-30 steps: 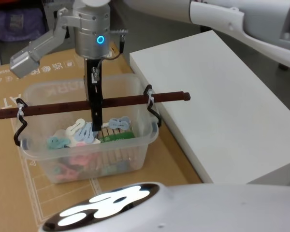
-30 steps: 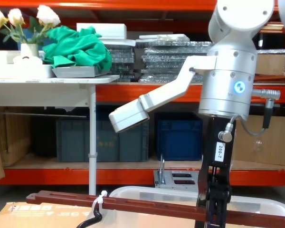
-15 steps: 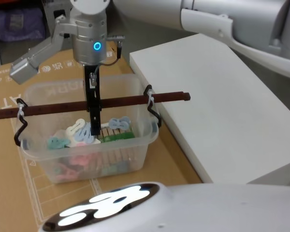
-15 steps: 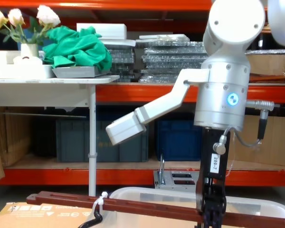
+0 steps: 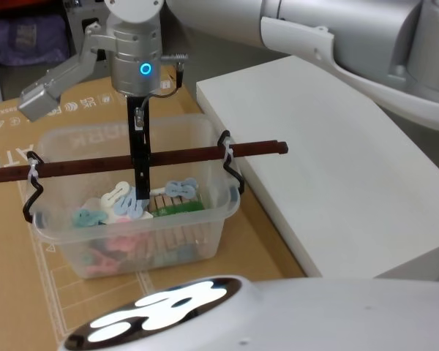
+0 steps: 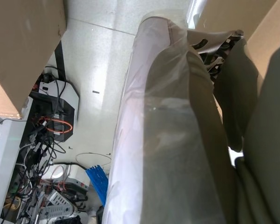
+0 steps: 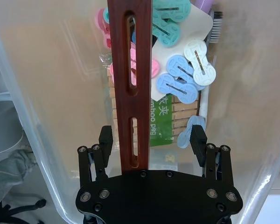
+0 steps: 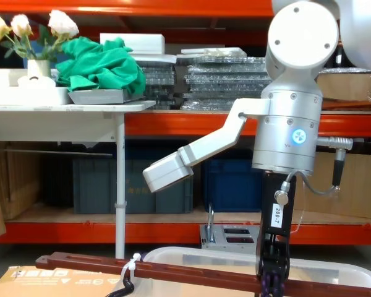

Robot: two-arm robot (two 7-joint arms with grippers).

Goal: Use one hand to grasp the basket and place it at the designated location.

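The slim black right gripper (image 7: 152,139) has been moved a little lower and a little to the robot's left in the last second. The big see-through plastic basket (image 5: 221,216) has not been moved at all. It is still sitting on the brown cardboard sheet (image 5: 7,292), just beside the big white flat block (image 5: 336,161).

So nothing has been lifted yet. The gripper is only being lined up, and the grab is judged to be the step in hand.

The long dark red-brown bar handle (image 5: 183,155) is laid across the top of the basket and is tied on with a white zip tie (image 5: 227,151). Little colourful plastic clips (image 5: 179,186) can be seen inside.

The gripper has been put down over the middle of the bar, with its tips reaching below it into the basket. In the right wrist view the jaws are seen spread wide, one on each side of the bar. The bar is between them but much nearer to one jaw, and a gap is left at the other. It is not being pinched.

If the jaws are squeezed now, the bar should be caught. A slow lift would be wise, as the basket could swing.

The left arm (image 6: 177,140) is kept parked away from the table, under a clear cover.
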